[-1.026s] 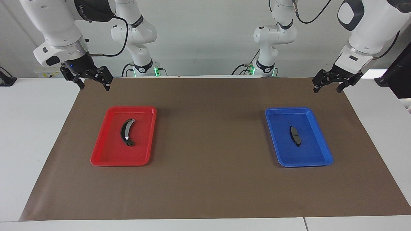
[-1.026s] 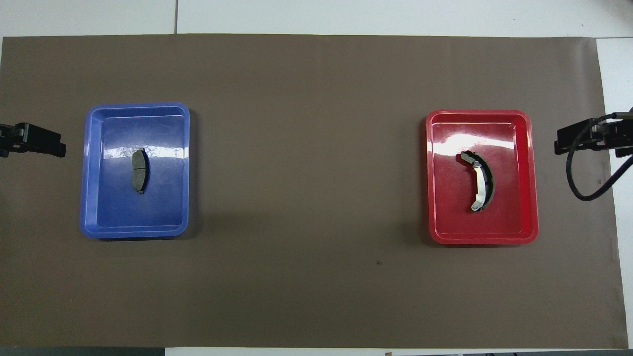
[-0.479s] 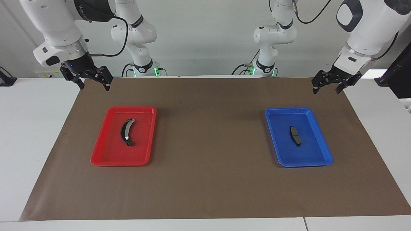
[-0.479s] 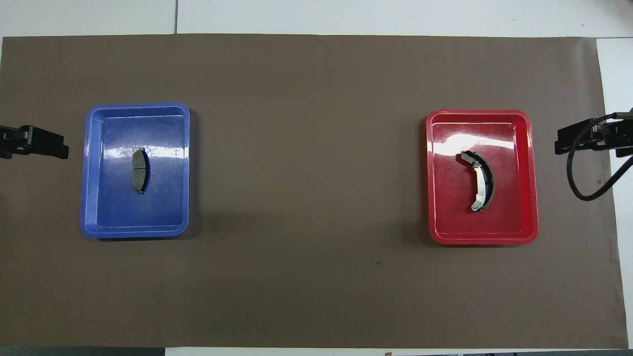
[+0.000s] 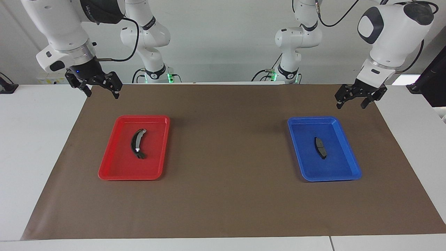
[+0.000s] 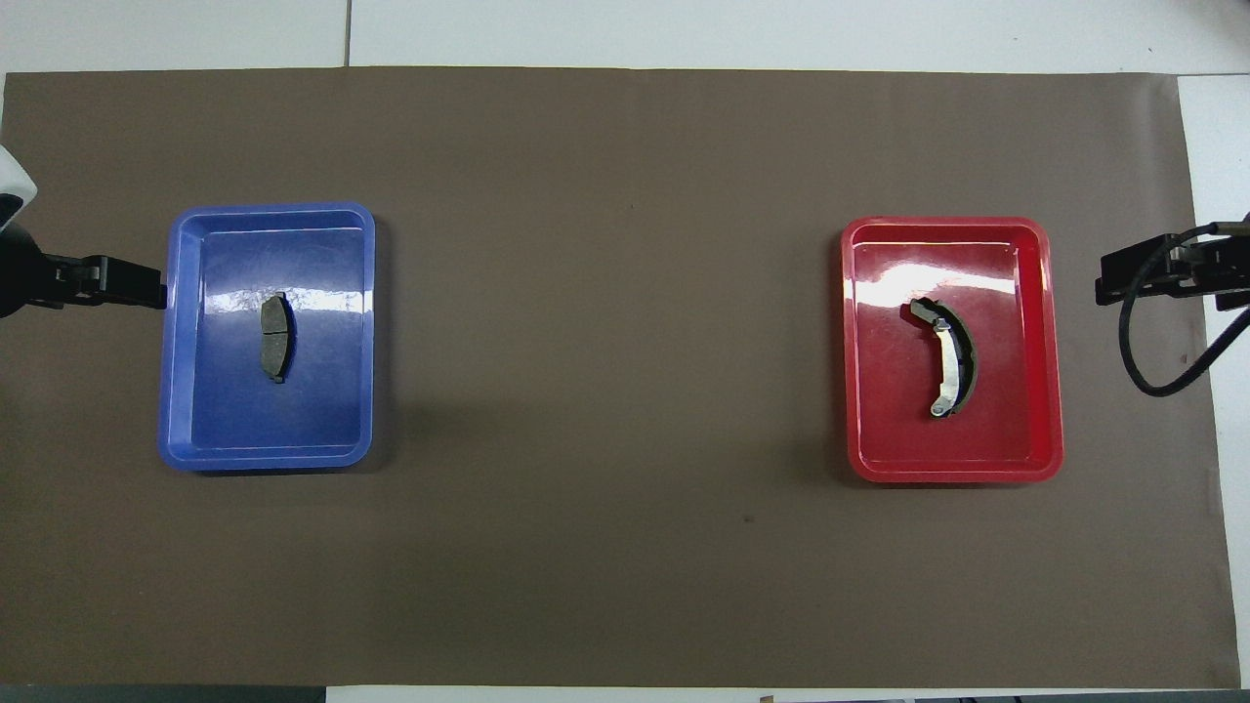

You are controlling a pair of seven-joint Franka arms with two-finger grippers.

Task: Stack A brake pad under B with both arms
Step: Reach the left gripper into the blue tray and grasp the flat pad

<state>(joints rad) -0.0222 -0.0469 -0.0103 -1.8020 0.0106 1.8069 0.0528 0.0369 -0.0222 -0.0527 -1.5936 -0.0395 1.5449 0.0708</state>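
Brake pad [image 5: 320,147] lies flat in the blue tray [image 5: 352,167]; the crescent piece [image 5: 137,143] lies in the red tray [image 5: 111,170], well apart. Left gripper [image 5: 351,100] hangs, fingers spread, over the mat beside the blue tray; right gripper [image 5: 101,90] waits, fingers spread (both empty). Risk: fingers may skid off so thin a pad.

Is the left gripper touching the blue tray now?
Apart. The facing view shows the left gripper raised above the mat, with bare mat between it and the blue tray.
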